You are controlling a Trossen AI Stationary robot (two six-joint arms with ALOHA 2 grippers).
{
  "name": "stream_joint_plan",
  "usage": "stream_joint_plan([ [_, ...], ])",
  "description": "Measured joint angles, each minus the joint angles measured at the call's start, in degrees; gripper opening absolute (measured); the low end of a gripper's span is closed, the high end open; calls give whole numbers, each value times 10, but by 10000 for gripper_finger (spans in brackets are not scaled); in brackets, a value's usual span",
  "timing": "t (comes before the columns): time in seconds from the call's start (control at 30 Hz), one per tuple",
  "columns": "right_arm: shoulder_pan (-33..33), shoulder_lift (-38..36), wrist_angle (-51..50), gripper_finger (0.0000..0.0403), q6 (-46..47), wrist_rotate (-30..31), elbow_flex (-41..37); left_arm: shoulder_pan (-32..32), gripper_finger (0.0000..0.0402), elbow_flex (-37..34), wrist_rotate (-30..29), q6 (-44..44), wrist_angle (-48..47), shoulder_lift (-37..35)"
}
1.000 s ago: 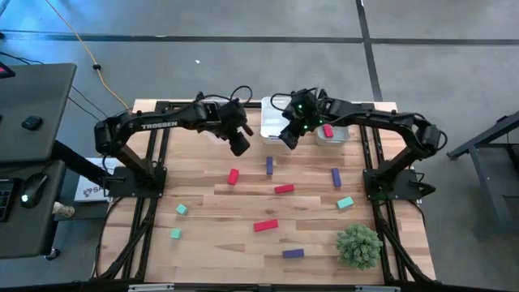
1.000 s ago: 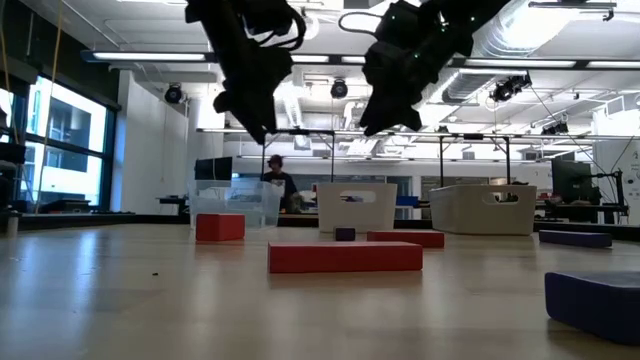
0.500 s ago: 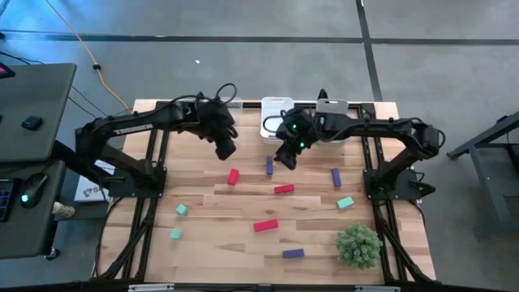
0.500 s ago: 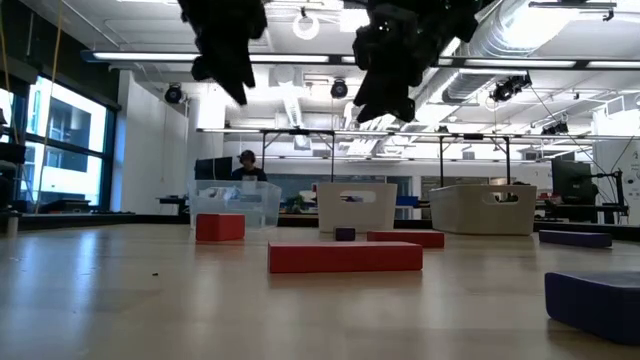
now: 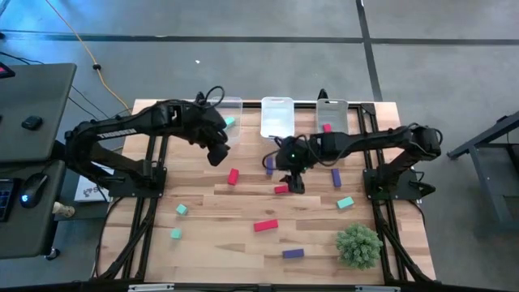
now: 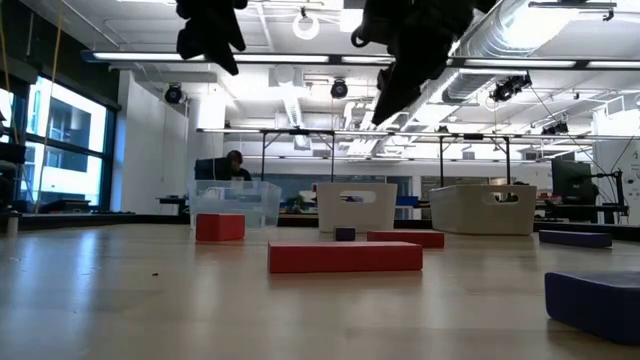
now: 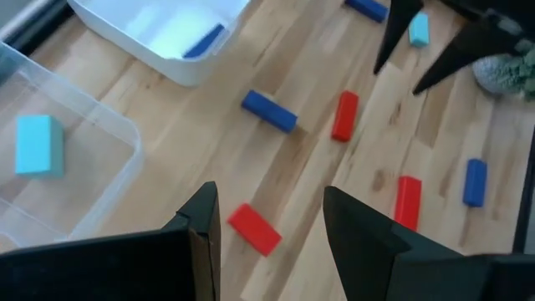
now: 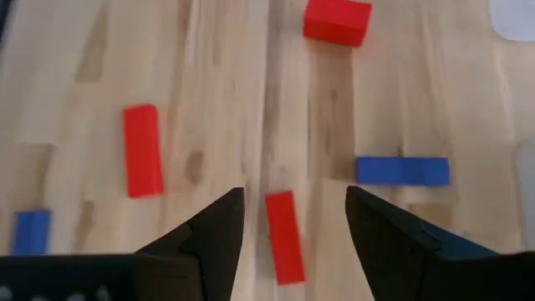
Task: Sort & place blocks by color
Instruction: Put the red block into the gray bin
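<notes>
High view: right end effector (image 5: pixel 295 182) low over red block (image 5: pixel 283 189) mid-desk (image 5: pixel 203 243), near purple block (image 5: pixel 269 166); left end effector (image 5: pixel 217 154) waiting by clear bin (image 5: pixel 229 104).
Right wrist view: fingers (image 8: pixel 213 221) spread, red block (image 8: pixel 285 236) between them, lengthwise. Best centre it, descend straight, pinch the narrow sides.
Left wrist view: fingers (image 7: pixel 201 219) spread, empty.

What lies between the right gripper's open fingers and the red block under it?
Nothing: in the right wrist view the right gripper is open, with the red block centered below it and other blocks around; it is not yet touching.
</notes>
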Motion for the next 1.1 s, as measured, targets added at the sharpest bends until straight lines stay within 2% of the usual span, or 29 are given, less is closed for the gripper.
stream_joint_plan([
  [0.13,23,1,-13,200,-1,55,0,-9,131,-7,-3,-2,-20,5],
  [0.33,42,20,-22,200,25,49,-7,-18,131,-27,-8,-15,-25,9],
  [0.47,57,46,-27,200,25,72,-9,-25,131,-46,-8,-16,-24,9],
  [0.87,58,123,-24,200,-34,73,-9,-28,131,-51,-20,-15,-21,9],
  [1.1,58,164,-22,200,-36,80,-9,-28,131,-51,-22,-15,-21,9],
])
